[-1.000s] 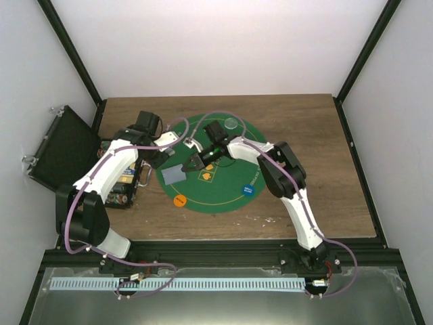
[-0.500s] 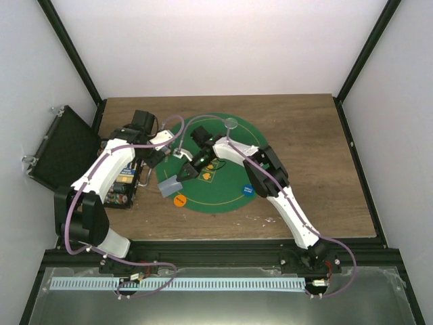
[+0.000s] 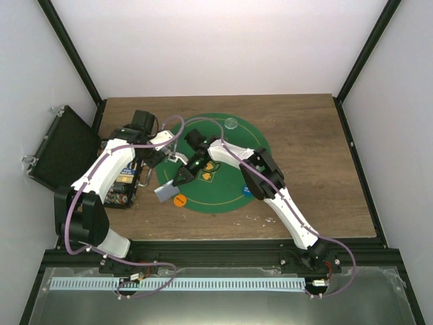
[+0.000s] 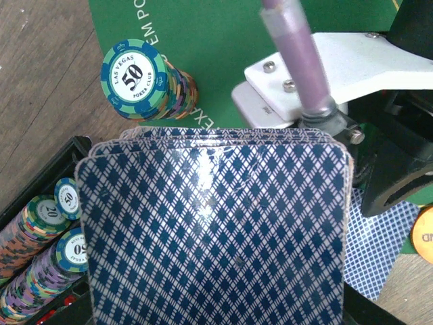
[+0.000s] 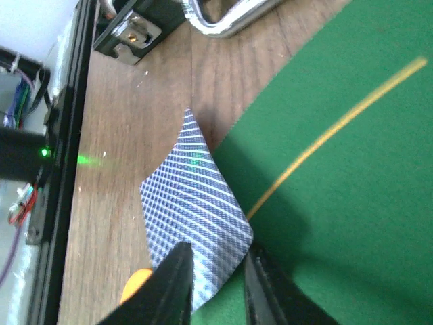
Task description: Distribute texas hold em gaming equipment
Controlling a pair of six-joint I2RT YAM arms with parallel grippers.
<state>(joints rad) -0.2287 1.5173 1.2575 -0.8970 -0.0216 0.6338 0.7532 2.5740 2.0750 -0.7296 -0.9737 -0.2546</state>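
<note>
Case (image 3: 64, 145), black, lid open, at the far left; I see rows of chips (image 4: 37, 230) in its tray. Left gripper (image 3: 157, 154) hangs just right of the tray, closed on a fanned deck (image 4: 216, 230), blue-patterned backs toward its camera. Chip stack (image 4: 139, 81) with a "50" on top stands on the green mat (image 3: 223, 196) near its left rim. Single card (image 5: 193, 196) lies face down across the mat's left edge, partly on felt, partly on the wooden table (image 3: 325, 169). Orange disc (image 3: 179, 200) sits just beside it on the felt. Right gripper (image 5: 216, 254) is low over that card, its fingers (image 5: 172, 284) narrowly parted, the card's near end showing in the gap; I cannot tell whether they touch it. Blue disc (image 3: 246, 191) is half hidden by the right arm. Clear disc (image 3: 231, 123) sits at the mat's far rim.
</note>
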